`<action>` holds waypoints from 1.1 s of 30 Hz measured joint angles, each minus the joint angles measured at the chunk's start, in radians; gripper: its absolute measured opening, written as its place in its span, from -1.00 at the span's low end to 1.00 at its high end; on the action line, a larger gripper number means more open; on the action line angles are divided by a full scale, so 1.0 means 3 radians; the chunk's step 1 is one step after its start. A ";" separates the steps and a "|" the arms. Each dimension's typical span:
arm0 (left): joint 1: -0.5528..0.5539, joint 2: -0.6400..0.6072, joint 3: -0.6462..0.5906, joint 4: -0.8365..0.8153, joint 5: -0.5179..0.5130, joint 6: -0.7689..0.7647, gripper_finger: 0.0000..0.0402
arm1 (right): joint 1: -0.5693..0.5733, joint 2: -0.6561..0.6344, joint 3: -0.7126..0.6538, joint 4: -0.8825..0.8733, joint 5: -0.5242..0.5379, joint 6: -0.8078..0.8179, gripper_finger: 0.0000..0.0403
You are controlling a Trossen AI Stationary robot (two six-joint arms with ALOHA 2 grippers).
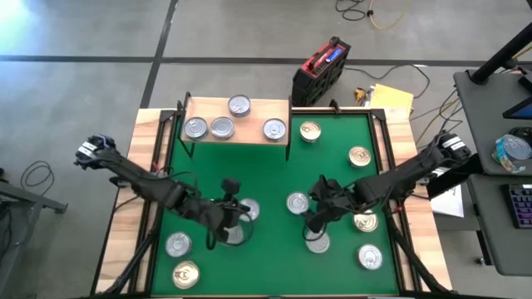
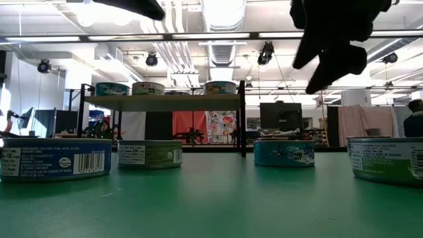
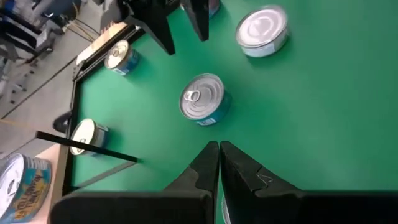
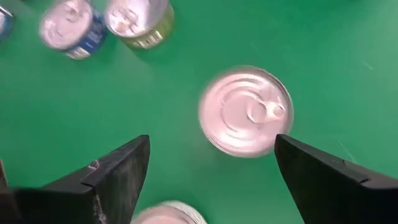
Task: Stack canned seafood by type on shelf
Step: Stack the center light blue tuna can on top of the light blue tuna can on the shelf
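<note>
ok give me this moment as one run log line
left gripper shut, empty, above mat | right gripper open over silver-topped tin, not gripping | shelf holds four tins

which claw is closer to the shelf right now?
Left, narrowly. The left claw, shut, hangs over the mat below the shelf. The right claw, open above a silver tin, sits farther off to the shelf's right.

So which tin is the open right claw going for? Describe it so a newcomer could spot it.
Start at the green mat and go to its near right part, where the right claw hangs open. The silver-topped tin lies directly beneath it. Unlike the gold-topped tins farther to the right, its lid is plain silver, and it alone sits between the claw's fingers.
</note>
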 joint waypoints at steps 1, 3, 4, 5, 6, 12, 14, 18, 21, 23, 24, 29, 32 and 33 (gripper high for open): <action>0.0026 0.0047 -0.0001 0.0039 0.0004 0.0021 -1.00 | -0.0034 -0.0018 -0.0007 -0.0080 -0.0041 0.0001 0.62; 0.0073 0.0171 -0.0003 0.0180 0.0006 0.0101 -1.00 | -0.0090 -0.0064 -0.0016 -0.0301 -0.0050 0.0017 0.57; 0.0096 0.0248 -0.0003 0.0290 0.0040 0.0164 -1.00 | -0.0117 -0.0090 -0.0023 -0.0411 -0.0051 0.0027 0.54; 0.0119 0.0329 -0.0003 0.0404 0.0129 0.0240 -1.00 | -0.0149 -0.0124 -0.0034 -0.0500 -0.0051 0.0036 0.52; 0.0143 0.0408 -0.0003 0.0500 0.0218 0.0327 -1.00 | -0.0175 -0.0164 -0.0053 -0.0541 -0.0052 0.0040 0.51; 0.0353 0.0820 -0.0004 0.0992 0.0436 0.0608 -1.00 | -0.0289 -0.0370 -0.0196 -0.0522 -0.0222 0.0058 0.55; 0.0428 0.0943 -0.0004 0.1196 0.0481 0.0671 -1.00 | -0.0319 -0.0424 -0.0284 -0.0451 -0.0226 0.0099 0.62; 0.0546 0.1169 -0.0003 0.1547 0.0532 0.0772 -1.00 | -0.0395 -0.0466 -0.0547 -0.0107 -0.0305 0.0170 0.71; 0.0612 0.1297 -0.0003 0.1629 0.0536 0.0776 -1.00 | -0.0453 -0.0466 -0.0740 0.0219 -0.0345 0.0228 0.75; 0.0633 0.1356 -0.0004 0.1662 0.0538 0.0776 -1.00 | -0.0495 -0.0466 -0.0861 0.0422 -0.0393 0.0232 0.76; 0.0643 0.1389 -0.0002 0.1703 0.0566 0.0774 -1.00 | -0.0516 -0.0466 -0.0923 0.0526 -0.0393 0.0233 0.75; 0.0685 0.1544 0.0064 0.1858 0.0699 0.0775 -1.00 | -0.0647 -0.0469 -0.1206 0.0947 -0.0534 0.0272 0.72; 0.0706 0.1668 0.0120 0.1875 0.0702 0.0767 -1.00 | -0.0683 -0.0469 -0.1392 0.1283 -0.0579 0.0324 0.70; 0.0708 0.1706 0.0153 0.1885 0.0702 0.0759 -1.00 | -0.0691 -0.0469 -0.1444 0.1365 -0.0600 0.0353 0.70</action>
